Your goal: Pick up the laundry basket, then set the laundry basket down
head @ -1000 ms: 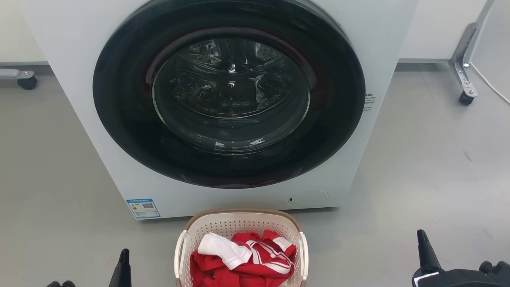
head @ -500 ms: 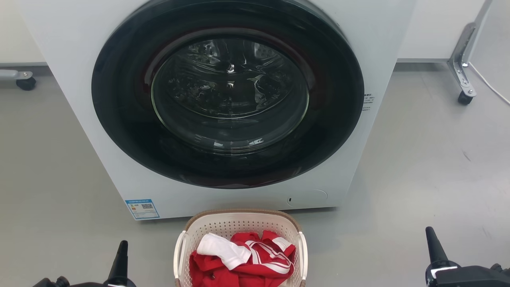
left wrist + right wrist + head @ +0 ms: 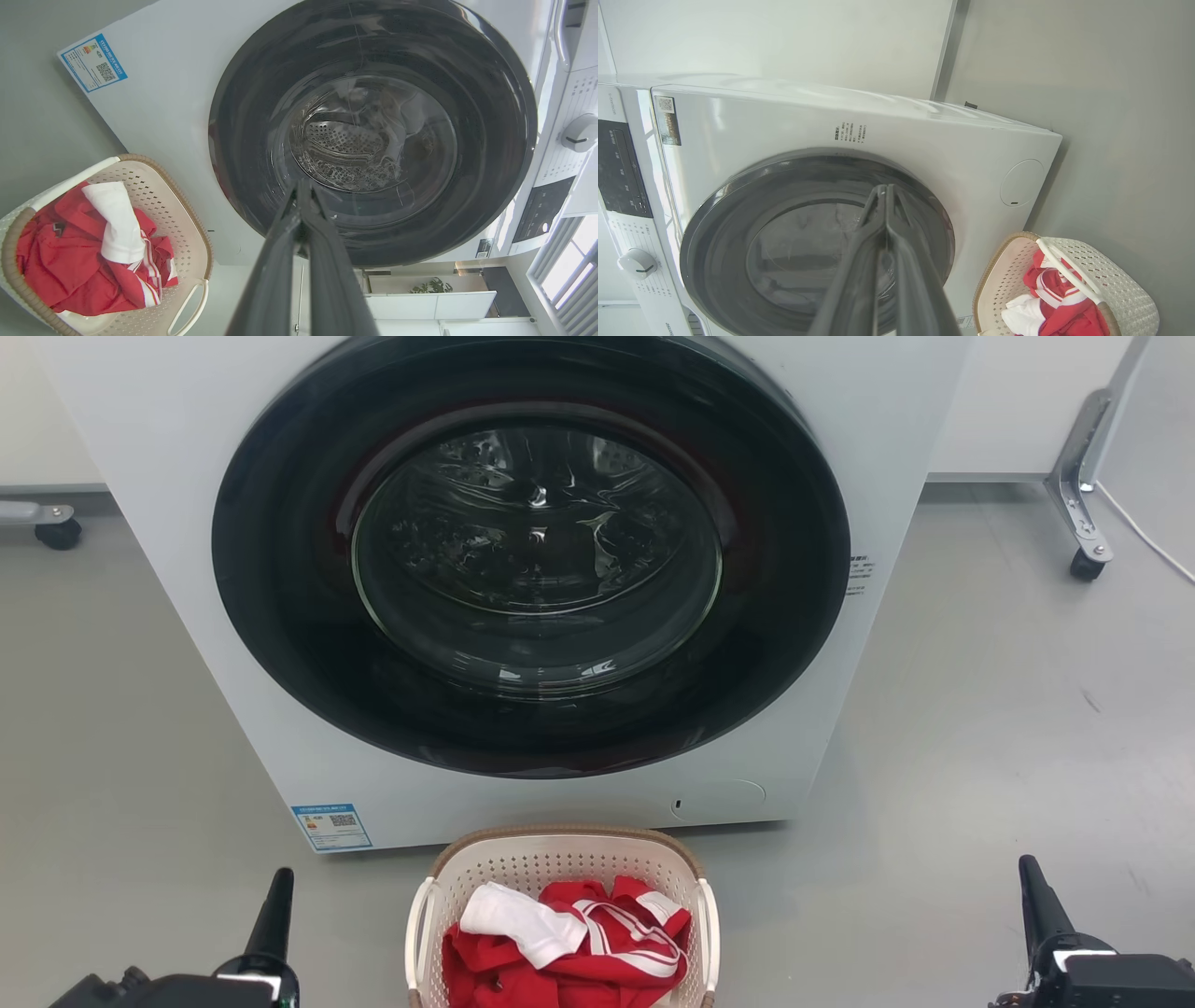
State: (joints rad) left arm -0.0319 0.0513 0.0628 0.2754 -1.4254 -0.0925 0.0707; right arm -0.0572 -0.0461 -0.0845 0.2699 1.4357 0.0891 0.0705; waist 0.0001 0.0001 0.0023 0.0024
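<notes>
**Item:** laundry basket (image 3: 560, 833), cream, perforated, brown rim. It stands on the grey floor (image 3: 943, 747), just in front of the front-load washer (image 3: 159, 569), whose door is shut. It holds red and white garments (image 3: 597, 957).

**Bearing:** I read it lying between my two grippers, inward of both. Its left loop handle (image 3: 417, 933) and right loop handle (image 3: 711, 933) each face one arm. The frame cuts off the near end, so I cannot settle the long axis.

**Left gripper** (image 3: 282, 879): fingers pressed together, empty, the nearer to its handle.

**Right gripper** (image 3: 1027, 868): likewise closed, empty, well apart from the basket.

**Room:** castered legs (image 3: 1086, 565) far off at the sides.
</notes>
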